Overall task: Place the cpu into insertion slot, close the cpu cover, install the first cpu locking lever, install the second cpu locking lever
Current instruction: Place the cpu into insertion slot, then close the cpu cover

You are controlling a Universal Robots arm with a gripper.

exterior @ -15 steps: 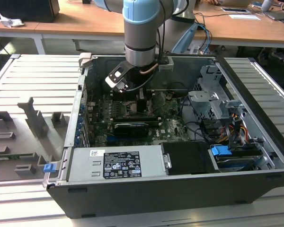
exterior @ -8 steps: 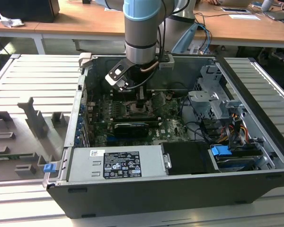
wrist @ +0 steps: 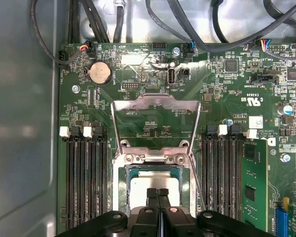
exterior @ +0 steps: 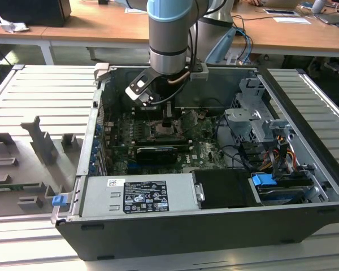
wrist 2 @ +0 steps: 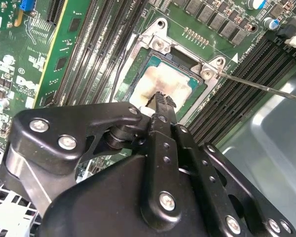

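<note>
**Claw over the socket inside an open computer case.** The arm reaches down from the far side into the case (exterior: 214, 243), which lies on a slatted grey tabletop (exterior: 39, 96). The claw (wrist 2: 160, 98) has its two fingers drawn together, with nothing seen between them. The tips rest on, or just above, the pale top of the cpu (wrist 2: 170, 81); whether they touch cannot be told.

The cpu lies flat in the insertion slot (wrist: 121, 190), square to its silvery rim and directly beneath the fingertips. The task's thing is thus below the claw, not off to either side.

The cpu cover (wrist: 155, 98) is not yet closed. In the first wrist view its frame is swung back from the hinge edge, on the side of the slot away from the claw, over bare green motherboard (wrist: 222, 98). A locking lever (wrist 2: 261, 87), a thin rod, stands free from one slot corner, its long axis running out over the memory slots (wrist 2: 241, 98).

Room is tight. Memory slots flank the insertion slot on two sides, a power supply (exterior: 138, 195) lies along the near side, and a drive cage (exterior: 254, 113) stands at the exterior view's right.
</note>
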